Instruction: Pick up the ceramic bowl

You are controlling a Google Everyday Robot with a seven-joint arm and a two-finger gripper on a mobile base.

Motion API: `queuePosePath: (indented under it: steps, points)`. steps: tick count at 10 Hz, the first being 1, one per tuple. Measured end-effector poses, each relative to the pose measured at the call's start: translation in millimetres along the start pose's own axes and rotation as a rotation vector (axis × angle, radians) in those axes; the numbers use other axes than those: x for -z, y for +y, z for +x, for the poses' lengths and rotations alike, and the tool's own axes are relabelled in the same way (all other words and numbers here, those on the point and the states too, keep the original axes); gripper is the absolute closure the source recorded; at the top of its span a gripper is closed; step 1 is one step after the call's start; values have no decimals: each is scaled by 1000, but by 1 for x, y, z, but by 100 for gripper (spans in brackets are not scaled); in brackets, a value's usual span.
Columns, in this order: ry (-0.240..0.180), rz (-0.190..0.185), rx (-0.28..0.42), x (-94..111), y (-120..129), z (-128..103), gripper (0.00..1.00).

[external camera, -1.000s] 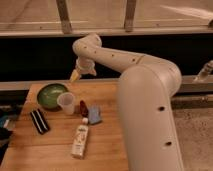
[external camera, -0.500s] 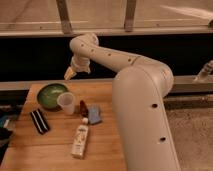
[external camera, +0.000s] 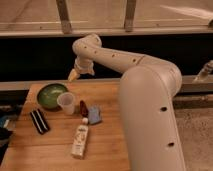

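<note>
The gripper hangs at the end of the arm above the far edge of the table, at about 1 o'clock from the bowl and apart from it; it is spread open. The green bowl sits in the table's far left corner. The cup stands just beside its rim at 4 o'clock. A black bar lies at 6 o'clock from the bowl. A red item and a blue pouch lie at 3 o'clock from the cup, and a white bottle lies at 6 o'clock from them.
</note>
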Motion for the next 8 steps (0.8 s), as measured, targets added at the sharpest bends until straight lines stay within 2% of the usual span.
queuePosePath:
  steps: [3,5,6,8]
  points:
    - [3,-45,12,-21,16,-9,20]
    - [-8,-104,28,-43,38,-28,20]
    - [-15,-149,34,-58,52,-36,20]
    - [-16,-215,36,-81,65,-40,20]
